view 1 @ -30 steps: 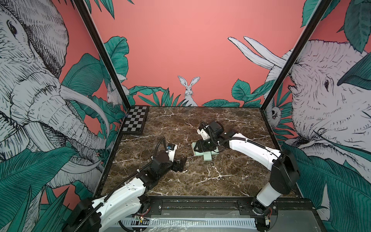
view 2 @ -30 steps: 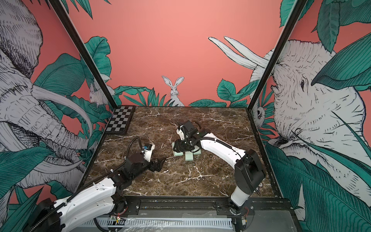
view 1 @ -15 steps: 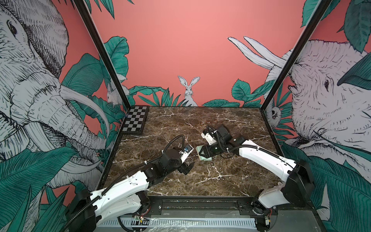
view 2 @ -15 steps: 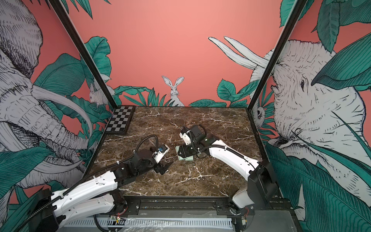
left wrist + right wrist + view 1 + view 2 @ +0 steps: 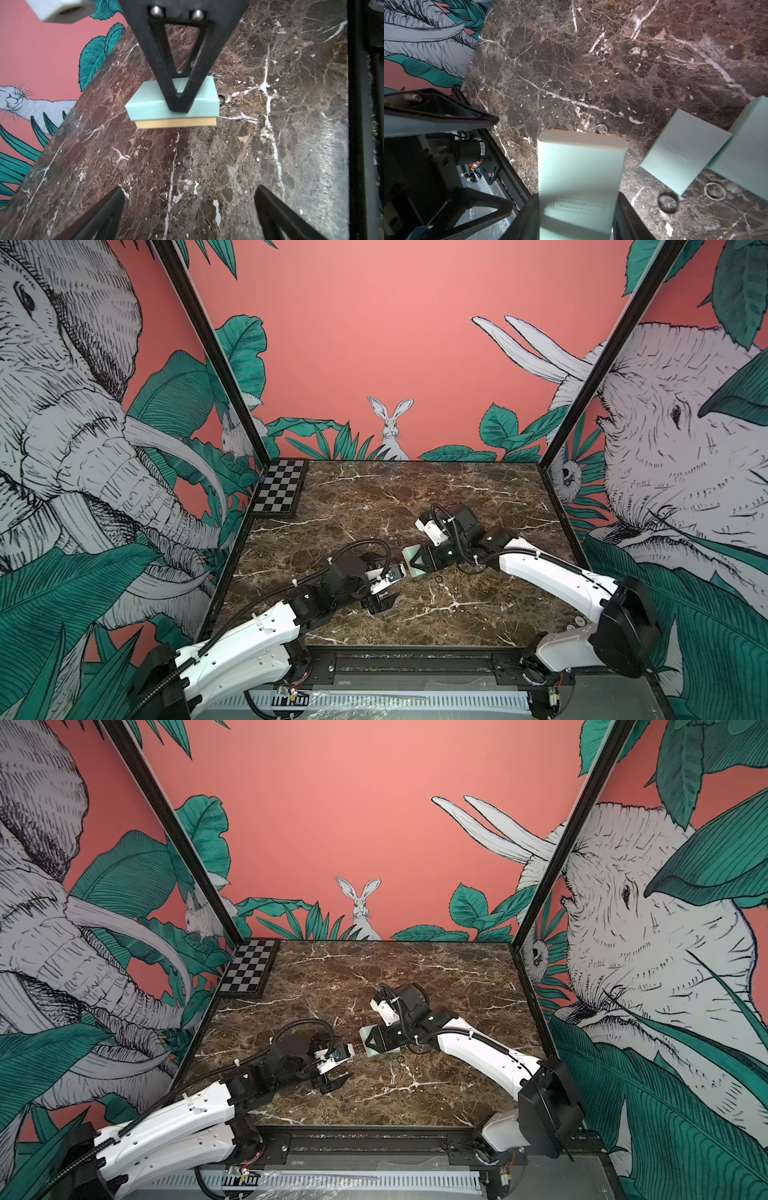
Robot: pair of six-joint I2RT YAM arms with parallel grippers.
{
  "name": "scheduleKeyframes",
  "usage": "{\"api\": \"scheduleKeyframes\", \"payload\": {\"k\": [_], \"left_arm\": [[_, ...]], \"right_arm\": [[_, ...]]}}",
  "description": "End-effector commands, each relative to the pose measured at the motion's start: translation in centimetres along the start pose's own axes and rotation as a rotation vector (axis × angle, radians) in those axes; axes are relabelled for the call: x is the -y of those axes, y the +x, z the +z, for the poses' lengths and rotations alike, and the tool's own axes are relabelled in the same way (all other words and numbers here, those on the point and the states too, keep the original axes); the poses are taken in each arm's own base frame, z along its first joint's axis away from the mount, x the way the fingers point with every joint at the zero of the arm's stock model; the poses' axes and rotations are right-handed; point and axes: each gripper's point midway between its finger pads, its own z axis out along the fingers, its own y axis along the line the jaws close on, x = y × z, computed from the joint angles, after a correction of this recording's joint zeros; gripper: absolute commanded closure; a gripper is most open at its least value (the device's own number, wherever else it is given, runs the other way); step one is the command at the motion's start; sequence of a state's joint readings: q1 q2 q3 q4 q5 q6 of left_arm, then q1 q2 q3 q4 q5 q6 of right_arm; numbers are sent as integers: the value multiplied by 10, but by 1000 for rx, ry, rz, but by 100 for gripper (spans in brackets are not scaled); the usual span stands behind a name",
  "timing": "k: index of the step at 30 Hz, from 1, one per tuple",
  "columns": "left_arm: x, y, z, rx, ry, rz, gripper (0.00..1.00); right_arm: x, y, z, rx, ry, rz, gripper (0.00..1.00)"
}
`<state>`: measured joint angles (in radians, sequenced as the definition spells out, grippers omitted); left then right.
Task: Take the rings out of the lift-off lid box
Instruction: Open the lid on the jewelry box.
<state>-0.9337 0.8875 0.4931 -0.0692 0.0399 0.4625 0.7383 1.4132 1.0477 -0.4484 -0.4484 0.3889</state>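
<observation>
The mint-green box (image 5: 581,166) is pinched between the jaws of the right gripper (image 5: 575,205). The left gripper (image 5: 190,195) is spread wide, with nothing held. Three rings (image 5: 667,202) are seen lying on the marble table (image 5: 591,62), outside the box.

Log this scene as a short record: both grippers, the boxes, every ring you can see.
left gripper: open, empty, above the table
right gripper: shut on the held box
held box: mint-green over a tan layer; contents hidden
mint pieces: two, lying side by side on the table
dark ring: on the bare table, close to the mint pieces
beaded ring: on the table near the dark ring
third ring: on the table, past the held box's far end
</observation>
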Motion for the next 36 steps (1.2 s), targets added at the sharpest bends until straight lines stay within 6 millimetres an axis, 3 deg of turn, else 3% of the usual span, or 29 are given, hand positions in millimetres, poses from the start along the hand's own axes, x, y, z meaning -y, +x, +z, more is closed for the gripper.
{"api": "scheduleKeyframes", "payload": {"k": [1,7,17,24,36], "left_arm": [[-13,-9,8,50,-78,45,0],[-19,-19,18,81,-87,-28,0],[-26,-34,17,140,-94,-63,1],[-16,-29,19,121,-47,-37,1],[-32,-34,19,121,-122,-23,7]], "right_arm": [[-17,-12,-10,64,-73,-45,57],[-22,-13,-12,79,-93,-51,59],[-23,-13,-10,73,-103,-47,60],[-25,-14,-11,77,-111,-48,60],[-28,-12,-9,66,-129,-53,61]]}}
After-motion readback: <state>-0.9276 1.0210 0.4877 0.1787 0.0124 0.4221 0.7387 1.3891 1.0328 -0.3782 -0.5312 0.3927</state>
